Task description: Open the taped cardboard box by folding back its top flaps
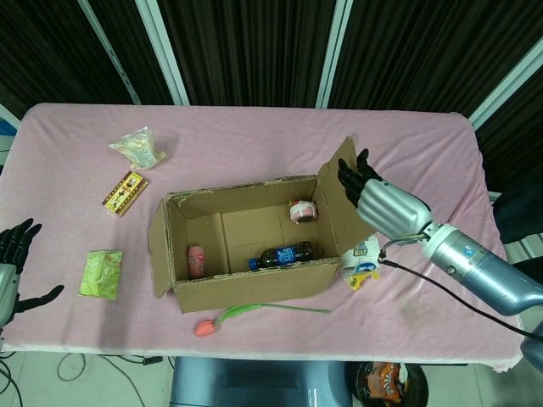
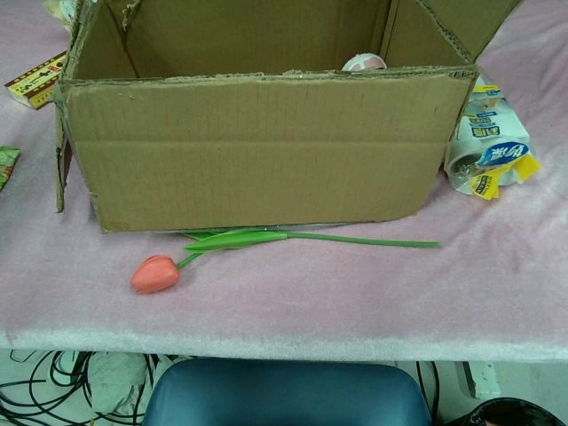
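the right hand is at the right end of the cardboard box, its dark fingers against the inner face of the right flap, which stands up and leans outward. whether the fingers clamp the flap or only press on it, i cannot tell. the box sits near the middle of the pink table, its top open; inside lie a dark bottle, a pink-lidded cup and a small pink thing. just beside the box's right end lies a wrapped roll pack. a tulip lies along the front wall. the left hand hangs at the table's left edge, fingers apart, holding nothing.
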`<move>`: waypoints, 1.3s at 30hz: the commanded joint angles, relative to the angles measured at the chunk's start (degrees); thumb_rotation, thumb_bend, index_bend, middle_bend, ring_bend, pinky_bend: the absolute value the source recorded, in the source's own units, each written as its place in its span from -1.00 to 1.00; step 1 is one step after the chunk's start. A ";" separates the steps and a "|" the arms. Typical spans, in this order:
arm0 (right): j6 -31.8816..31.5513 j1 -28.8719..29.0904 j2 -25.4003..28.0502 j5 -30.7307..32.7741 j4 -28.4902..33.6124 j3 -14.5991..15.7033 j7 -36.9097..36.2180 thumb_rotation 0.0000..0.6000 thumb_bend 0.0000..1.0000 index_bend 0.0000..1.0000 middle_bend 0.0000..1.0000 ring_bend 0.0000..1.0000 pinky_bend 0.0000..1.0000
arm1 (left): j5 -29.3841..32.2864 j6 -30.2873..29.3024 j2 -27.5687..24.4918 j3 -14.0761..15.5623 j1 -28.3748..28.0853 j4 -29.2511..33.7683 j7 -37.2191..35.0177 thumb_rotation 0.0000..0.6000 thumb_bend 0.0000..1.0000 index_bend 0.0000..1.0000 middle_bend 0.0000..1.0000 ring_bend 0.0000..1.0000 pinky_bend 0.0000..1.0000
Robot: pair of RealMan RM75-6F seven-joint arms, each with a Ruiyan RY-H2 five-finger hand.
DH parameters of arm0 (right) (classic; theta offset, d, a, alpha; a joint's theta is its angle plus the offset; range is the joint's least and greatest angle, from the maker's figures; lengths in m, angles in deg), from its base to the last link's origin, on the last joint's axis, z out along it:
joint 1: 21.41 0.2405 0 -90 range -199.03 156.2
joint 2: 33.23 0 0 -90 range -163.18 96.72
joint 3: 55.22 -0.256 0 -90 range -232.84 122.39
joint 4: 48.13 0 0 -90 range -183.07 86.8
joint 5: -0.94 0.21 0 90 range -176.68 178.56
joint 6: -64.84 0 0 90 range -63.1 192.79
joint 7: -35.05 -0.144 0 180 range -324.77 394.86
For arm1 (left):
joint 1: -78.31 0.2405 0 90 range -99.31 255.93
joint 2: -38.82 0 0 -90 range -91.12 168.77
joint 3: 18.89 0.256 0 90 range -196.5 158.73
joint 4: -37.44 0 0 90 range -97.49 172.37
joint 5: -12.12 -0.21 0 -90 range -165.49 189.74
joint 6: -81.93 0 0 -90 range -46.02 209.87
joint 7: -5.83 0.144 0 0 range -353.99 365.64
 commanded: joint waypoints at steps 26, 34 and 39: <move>-40.52 -38.76 -23.78 11.47 3.05 2.51 -28.42 1.00 -0.49 -1.00 -1.00 -0.99 -0.54 | 2.21 2.63 -0.18 0.18 -0.52 -0.22 6.57 1.00 -0.79 -1.00 -1.00 -1.00 -0.94; -49.14 -46.93 -30.86 6.98 -5.17 4.30 -34.08 1.00 -0.50 -1.00 -1.00 -1.00 -0.54 | 3.45 3.70 0.20 0.15 -0.74 -0.14 8.99 1.00 -0.80 -1.00 -1.00 -1.00 -0.99; -50.58 -49.47 -34.04 5.44 -10.42 4.57 -36.67 1.00 -0.50 -1.00 -1.00 -1.00 -0.54 | 3.43 4.17 0.40 0.29 -0.95 -0.06 9.67 1.00 -0.80 -1.00 -1.00 -1.00 -0.99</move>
